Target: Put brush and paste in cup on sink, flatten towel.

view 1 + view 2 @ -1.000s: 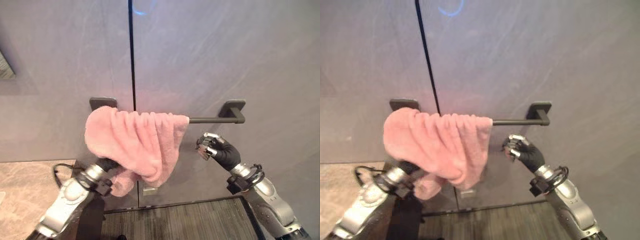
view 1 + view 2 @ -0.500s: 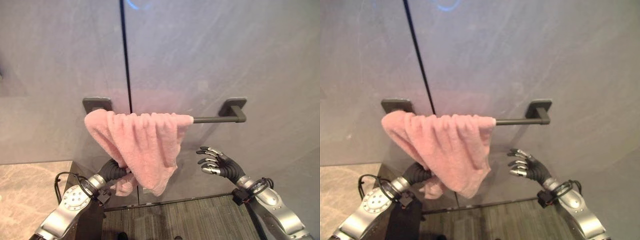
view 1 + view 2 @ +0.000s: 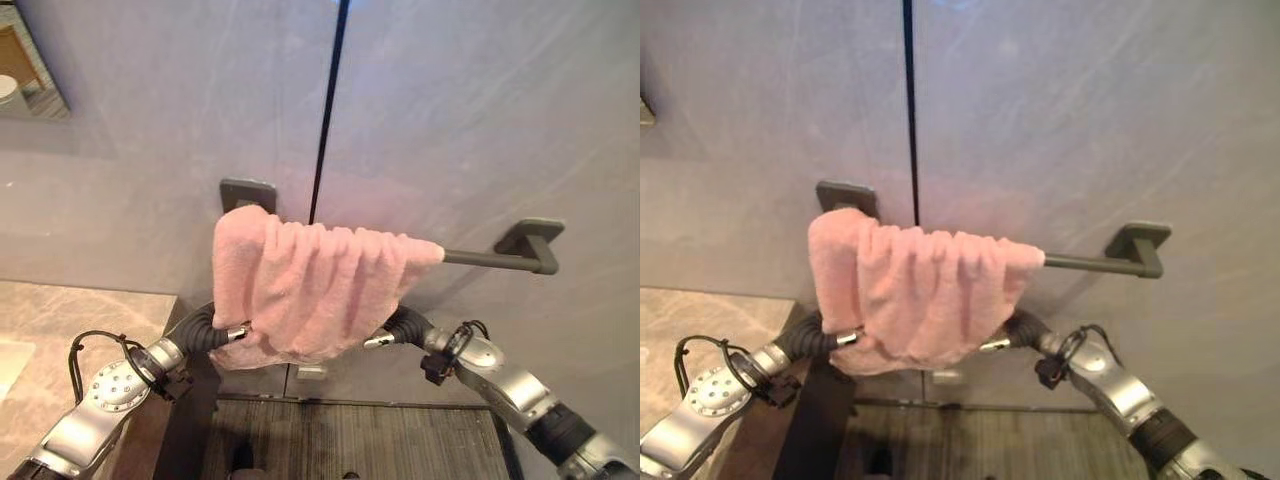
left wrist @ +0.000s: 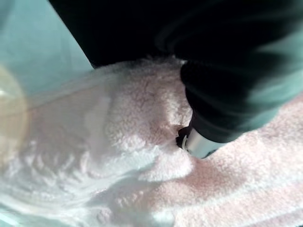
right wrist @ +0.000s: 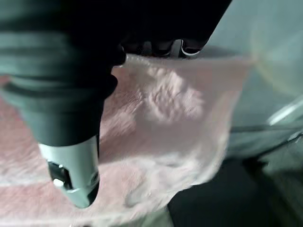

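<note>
The pink towel (image 3: 315,290) hangs bunched in folds over the left end of the dark bar (image 3: 490,258) on the grey wall (image 3: 460,120), leaving the bar's right stretch bare. My left robot hand (image 3: 228,331) reaches in under the towel's lower left edge and my right robot hand (image 3: 385,335) under its lower right edge, both against the cloth. With the fingers of each mostly buried behind the towel, my left hand is closed and my right hand is open; the stone surface (image 3: 60,320) lies at my left.
</note>
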Robot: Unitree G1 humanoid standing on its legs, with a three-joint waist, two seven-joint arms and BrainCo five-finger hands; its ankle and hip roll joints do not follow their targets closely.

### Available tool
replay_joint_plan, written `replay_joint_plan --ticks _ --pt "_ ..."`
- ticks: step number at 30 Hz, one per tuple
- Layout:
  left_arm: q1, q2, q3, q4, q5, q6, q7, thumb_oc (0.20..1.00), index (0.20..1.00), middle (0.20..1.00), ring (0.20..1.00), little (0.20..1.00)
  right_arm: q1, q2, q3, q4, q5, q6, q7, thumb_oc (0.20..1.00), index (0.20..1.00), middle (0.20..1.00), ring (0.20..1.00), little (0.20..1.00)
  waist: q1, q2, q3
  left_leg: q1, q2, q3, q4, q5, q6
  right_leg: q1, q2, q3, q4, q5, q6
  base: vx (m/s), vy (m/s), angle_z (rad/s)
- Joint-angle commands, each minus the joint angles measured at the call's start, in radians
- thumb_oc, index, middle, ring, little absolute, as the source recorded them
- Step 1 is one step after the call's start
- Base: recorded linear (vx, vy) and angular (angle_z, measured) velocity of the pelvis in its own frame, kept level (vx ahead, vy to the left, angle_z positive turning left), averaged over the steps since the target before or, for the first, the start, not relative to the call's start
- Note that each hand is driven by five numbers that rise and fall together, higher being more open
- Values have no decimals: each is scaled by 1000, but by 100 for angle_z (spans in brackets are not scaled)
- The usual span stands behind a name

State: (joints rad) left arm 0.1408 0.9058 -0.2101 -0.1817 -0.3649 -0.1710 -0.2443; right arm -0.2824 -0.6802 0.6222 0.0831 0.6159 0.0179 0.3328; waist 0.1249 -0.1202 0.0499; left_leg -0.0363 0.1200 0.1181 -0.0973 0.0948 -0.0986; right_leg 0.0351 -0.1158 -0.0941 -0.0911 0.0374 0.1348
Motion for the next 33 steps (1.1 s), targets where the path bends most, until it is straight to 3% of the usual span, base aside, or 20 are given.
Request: replay_joint_plan --ticks 1,3,4,5,8,12,17,21,22,26,31,33 --pt "-87 23 -10 -1 -6 -53 4 200 200 200 200 200 -124 5 5 -51 100 -30 23 1000 1000 1000 1000 1000 23 0 7 78 -90 53 10 -101 66 26 -16 -51 20 37 28 0 0 0" --pt "-93 12 -26 4 0 -54 -3 200 200 200 200 200 -156 21 31 -59 105 -26 32 1000 1000 1000 1000 1000 24 1 4 85 -90 53 10 -104 67 31 -13 -52 19 33 26 0 0 0" --pt "-94 2 -35 6 3 -51 -3 200 200 200 200 200 -165 36 36 -60 98 -25 22 821 821 821 821 821 23 0 3 90 -87 55 10 -106 66 34 -11 -54 17 31 24 0 0 0" --pt "-96 -2 -39 4 5 -49 -2 200 200 200 200 200 -164 44 33 -58 96 -27 13 200 200 200 200 200 22 1 3 92 -87 56 10 -107 66 36 -10 -54 17 30 23 0 0 0" --pt "-96 -27 -42 3 21 -41 8 200 200 200 200 200 -138 92 -2 -62 74 -36 -19 200 200 200 200 200 13 2 4 100 -82 60 10 -109 63 38 -4 -53 15 28 21 0 0 0" --pt "-74 -53 -19 6 28 -45 10 200 200 200 200 200 -46 85 -81 -122 51 -54 -31 200 200 200 200 200 -2 6 -4 112 -76 63 10 -113 61 40 -2 -49 21 25 20 0 0 0" --pt "2 -98 115 -156 -17 -86 12 200 200 200 200 200 272 42 -397 -389 48 -133 -29 200 200 200 200 200 -61 23 -30 135 -66 71 10 -117 56 48 7 -38 38 8 15 9 -25 -3" --pt "47 -145 226 -289 -49 -122 35 200 200 200 200 200 405 61 -510 -547 102 -159 13 200 200 200 200 200 -84 26 -44 144 -56 70 10 -117 49 51 14 -37 48 -7 8 5 -54 -12" --pt "59 -194 255 -318 -81 -130 48 200 200 200 200 200 427 80 -525 -583 110 -164 14 200 200 200 200 200 -89 28 -48 151 -52 69 10 -117 47 53 20 -37 55 -17 3 -7 -45 -20" --pt "84 -236 228 -290 -76 -127 46 200 200 200 200 200 440 106 -499 -541 105 -150 12 200 200 200 200 200 -92 32 -48 164 -49 74 10 -117 46 61 25 -38 61 -26 -5 -3 -14 -4" --pt "65 -224 73 19 59 -90 61 200 200 200 200 200 396 108 -420 -307 -57 -131 -67 200 200 200 200 200 -92 42 -49 177 -48 78 16 -112 44 77 30 -39 65 -31 -9 0 0 0" --pt "48 -217 51 48 68 -86 68 200 200 200 200 200 373 137 -396 -239 -22 -126 -88 200 200 200 200 200 -86 45 -48 176 -48 74 18 -110 45 80 31 -45 66 -31 -10 0 0 0"
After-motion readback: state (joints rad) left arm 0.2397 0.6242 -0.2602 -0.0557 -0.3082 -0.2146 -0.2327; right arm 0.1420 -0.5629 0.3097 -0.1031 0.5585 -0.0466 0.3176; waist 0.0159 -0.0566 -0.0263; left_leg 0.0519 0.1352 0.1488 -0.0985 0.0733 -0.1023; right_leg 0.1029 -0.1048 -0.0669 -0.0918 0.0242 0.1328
